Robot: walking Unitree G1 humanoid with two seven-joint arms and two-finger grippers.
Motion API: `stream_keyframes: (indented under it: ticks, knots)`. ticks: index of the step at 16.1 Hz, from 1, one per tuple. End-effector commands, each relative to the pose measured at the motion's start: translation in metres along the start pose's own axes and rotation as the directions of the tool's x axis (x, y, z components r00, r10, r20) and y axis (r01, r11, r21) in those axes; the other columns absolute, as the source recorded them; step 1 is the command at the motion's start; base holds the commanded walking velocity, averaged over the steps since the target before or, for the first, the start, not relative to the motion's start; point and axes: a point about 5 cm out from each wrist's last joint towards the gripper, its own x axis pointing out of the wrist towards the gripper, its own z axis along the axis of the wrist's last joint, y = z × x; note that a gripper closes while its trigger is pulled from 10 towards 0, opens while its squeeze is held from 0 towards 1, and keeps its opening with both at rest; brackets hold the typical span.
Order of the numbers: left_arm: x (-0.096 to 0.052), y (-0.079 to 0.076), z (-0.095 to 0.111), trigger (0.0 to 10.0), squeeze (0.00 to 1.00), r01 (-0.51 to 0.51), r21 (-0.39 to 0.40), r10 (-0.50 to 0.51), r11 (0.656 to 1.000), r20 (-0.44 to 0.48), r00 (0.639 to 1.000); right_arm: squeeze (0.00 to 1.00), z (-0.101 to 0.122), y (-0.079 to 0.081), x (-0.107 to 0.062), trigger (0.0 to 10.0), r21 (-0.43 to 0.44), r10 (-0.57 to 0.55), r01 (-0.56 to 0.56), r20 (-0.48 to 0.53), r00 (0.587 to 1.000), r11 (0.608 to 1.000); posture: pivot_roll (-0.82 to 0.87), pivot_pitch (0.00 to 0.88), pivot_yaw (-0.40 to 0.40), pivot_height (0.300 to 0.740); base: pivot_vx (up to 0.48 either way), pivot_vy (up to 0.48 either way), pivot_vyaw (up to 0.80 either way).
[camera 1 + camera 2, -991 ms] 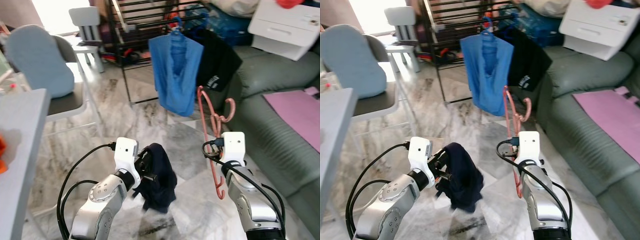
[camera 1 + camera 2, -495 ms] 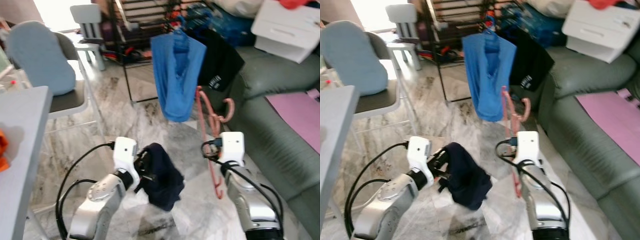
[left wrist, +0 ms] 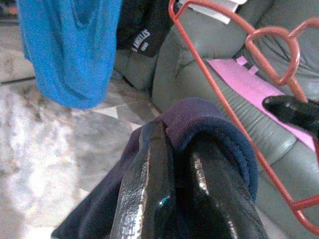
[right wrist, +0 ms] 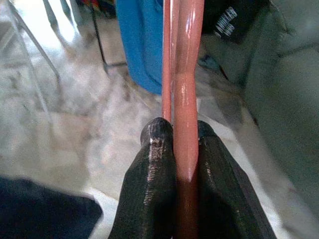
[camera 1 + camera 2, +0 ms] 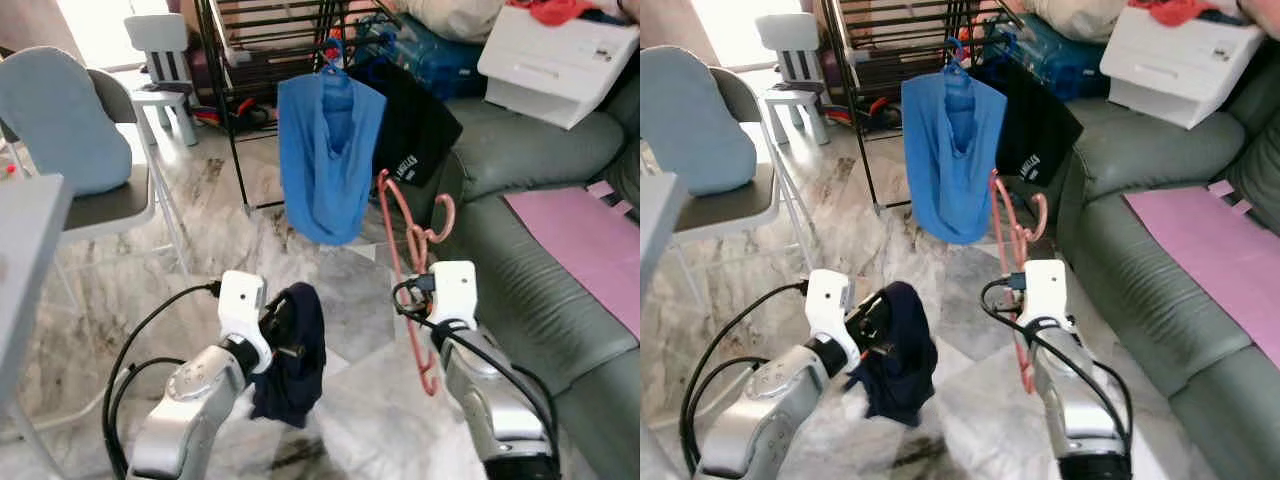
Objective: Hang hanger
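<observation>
Both claws clenched: right claw [image 4: 180, 134] pinching pink hanger [image 5: 404, 262], left claw [image 3: 182, 164] gripping navy garment [image 5: 295, 350].

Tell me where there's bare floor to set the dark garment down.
Bare marble floor lies between the grey chair and the blue shirt, and ahead between both grippers. It is crowded by the drying rack and along the green sofa.

Ahead of both claws, a blue shirt [image 5: 330, 160] and a black garment [image 5: 418, 125] hang across the rack [image 5: 262, 40], blocking it. A green sofa [image 5: 540, 250] crowds the right claw's [image 5: 425, 290] outer side. Bare floor [image 5: 200, 250] lies open ahead of the left claw [image 5: 283, 330].
</observation>
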Motion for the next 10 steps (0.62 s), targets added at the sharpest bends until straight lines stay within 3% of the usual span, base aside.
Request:
stream_keyframes:
  ticks: [1,4,5,7,8,9,10]
  knots:
    - [0.001,-0.005,0.008,10.0,0.00,0.028,0.013,-0.029,1.000,0.029,0.999,0.00,0.003,-0.004,-0.001,10.0,-0.002,-0.013,0.013,0.010,1.000,1.000,-0.11,0.027,0.033,0.740,0.000,0.000,0.00]
    - [0.003,-0.001,0.009,10.0,0.00,0.011,0.027,-0.011,1.000,0.028,1.000,0.00,0.002,-0.005,-0.001,10.0,-0.001,-0.015,0.015,0.008,1.000,1.000,-0.11,0.026,0.036,0.740,0.000,0.000,0.00]
    - [0.006,0.009,0.010,10.0,0.00,-0.074,0.091,0.073,0.993,0.017,0.997,0.00,0.002,-0.004,-0.001,10.0,-0.003,-0.013,0.013,0.007,1.000,1.000,-0.12,0.025,0.042,0.740,0.000,0.000,0.00]
    - [0.015,0.040,0.005,10.0,0.00,-0.251,0.302,0.296,0.920,-0.114,0.948,0.00,0.002,-0.006,0.000,10.0,-0.011,-0.004,0.004,-0.005,1.000,1.000,-0.11,0.024,0.045,0.740,0.000,0.000,0.00]
    - [0.020,0.053,-0.005,10.0,0.00,-0.190,0.398,0.310,0.897,-0.263,0.913,0.00,0.001,-0.007,0.002,10.0,-0.020,0.011,-0.011,-0.018,1.000,1.000,-0.10,0.022,0.049,0.740,0.000,0.000,0.00]
    - [0.023,0.064,-0.004,10.0,0.00,-0.117,0.414,0.278,0.903,-0.352,0.894,0.00,0.002,-0.006,0.004,10.0,-0.056,0.036,-0.037,-0.024,0.999,0.998,-0.12,0.020,0.059,0.740,0.000,0.000,0.00]
    - [0.026,0.072,0.005,10.0,0.00,-0.065,0.453,0.260,0.889,-0.382,0.887,0.00,0.005,-0.004,0.006,10.0,-0.092,0.067,-0.069,-0.020,0.998,0.993,-0.12,0.019,0.065,0.740,0.000,0.000,0.00]
